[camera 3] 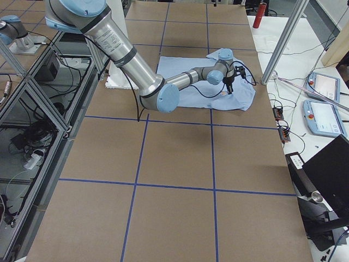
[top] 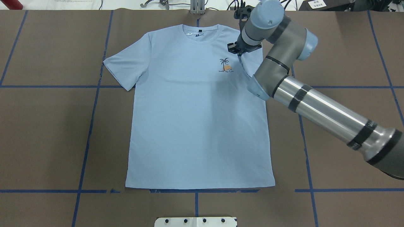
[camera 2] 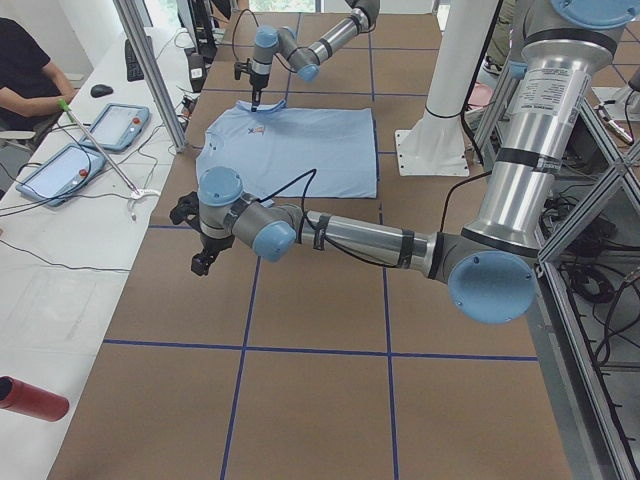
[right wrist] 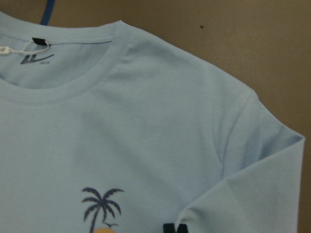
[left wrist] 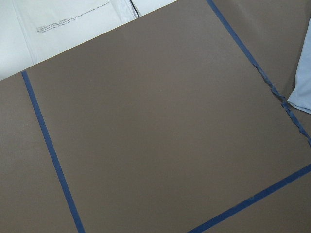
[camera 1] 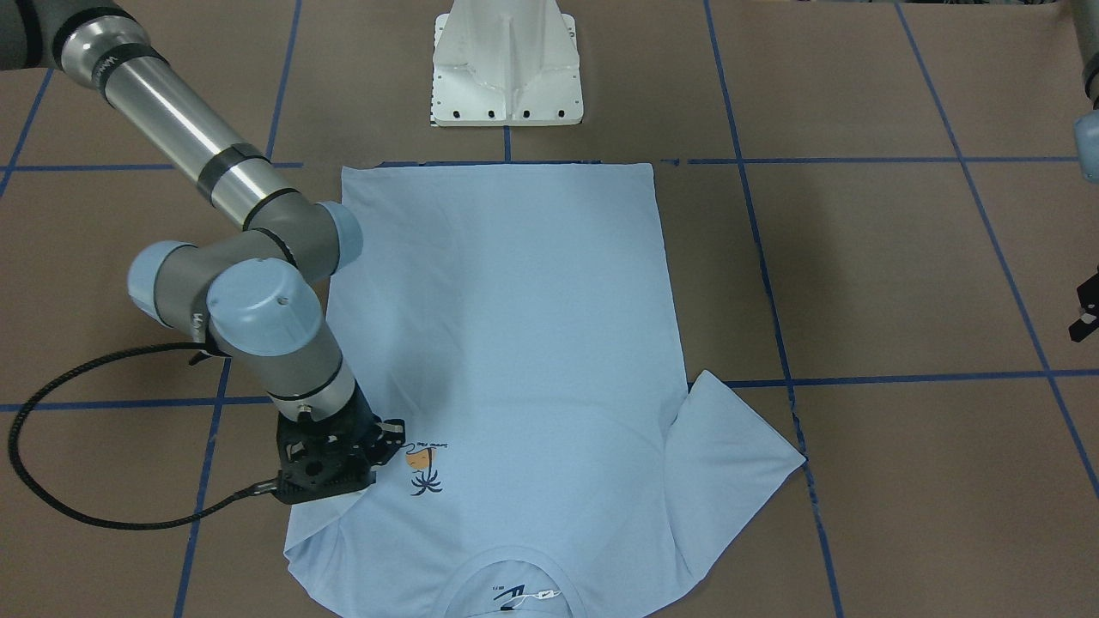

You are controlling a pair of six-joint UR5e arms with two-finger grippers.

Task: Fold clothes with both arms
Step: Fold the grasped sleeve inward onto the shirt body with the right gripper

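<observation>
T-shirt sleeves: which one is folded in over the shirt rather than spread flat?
The sleeve beside the right end effector, near the palm-tree print: it lies doubled over the shirt. The other sleeve lies spread out flat.

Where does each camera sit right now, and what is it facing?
Front-facing: across the table, facing the pedestal; right arm over T-shirt.
Overhead: behind robot, looking down; right arm.
Exterior left: left end; left arm near.
Exterior right: right end; right arm near.
Left wrist: bare table, sleeve edge.
Right wrist: collar, palm print, also seen overhead.
</observation>
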